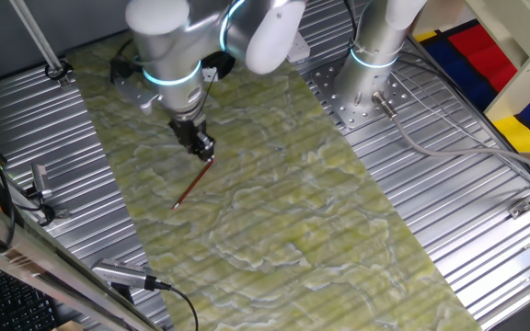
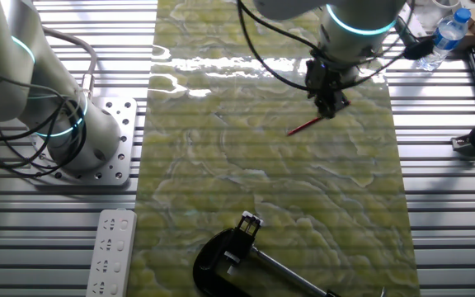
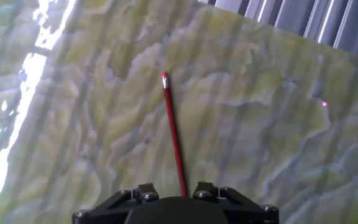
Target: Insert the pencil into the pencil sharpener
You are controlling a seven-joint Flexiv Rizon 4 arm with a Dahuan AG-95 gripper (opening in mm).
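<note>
My gripper (image 1: pixel 203 145) hangs over the far part of the green marbled mat (image 1: pixel 274 211) and is open above one end of the thin red pencil (image 1: pixel 193 182). The pencil lies flat on the mat below the fingers. In the other fixed view the gripper (image 2: pixel 330 106) is above the pencil (image 2: pixel 305 126) the same way. In the hand view the pencil (image 3: pixel 173 134) runs straight out from between the fingers (image 3: pixel 180 190), tip up. The black round pencil sharpener (image 2: pixel 218 266) sits at the mat's near end, far from the gripper.
A long grey metal rod (image 2: pixel 291 278) lies against the sharpener. A white power strip (image 2: pixel 110 252) lies on the ribbed metal table left of the mat. A second arm's base (image 2: pixel 81 140) stands at the left. A water bottle (image 2: pixel 450 33) stands at the top right.
</note>
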